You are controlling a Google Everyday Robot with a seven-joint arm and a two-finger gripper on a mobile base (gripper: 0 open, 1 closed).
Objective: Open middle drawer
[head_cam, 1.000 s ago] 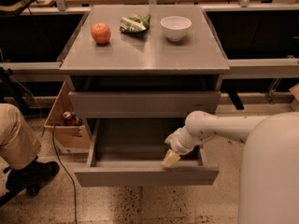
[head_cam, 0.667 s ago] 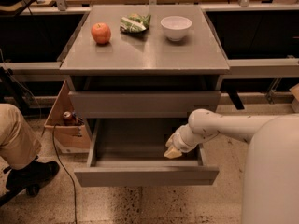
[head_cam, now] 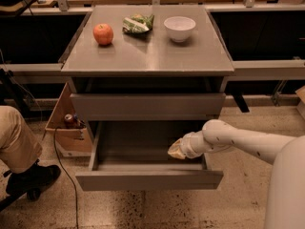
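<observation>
The middle drawer [head_cam: 148,179] is pulled far out of the grey cabinet, and its bare grey inside shows. Its flat front faces me low in the camera view. The taller-fronted upper drawer [head_cam: 147,107] sits above it, nearly closed. The lowest drawer is hidden below. My gripper [head_cam: 175,150] is at the end of the white arm coming in from the right. It sits inside the open middle drawer, by its right wall, just behind the drawer front.
On the cabinet top [head_cam: 147,56] stand a red apple [head_cam: 103,34], a green snack bag [head_cam: 137,24] and a white bowl [head_cam: 179,28]. A person's leg and black shoe [head_cam: 28,178] are at left, beside a cardboard box [head_cam: 66,130] and a floor cable. My white body fills the lower right.
My gripper has stayed at about the same height inside the drawer, near the right wall. The drawer stays pulled out as before.
</observation>
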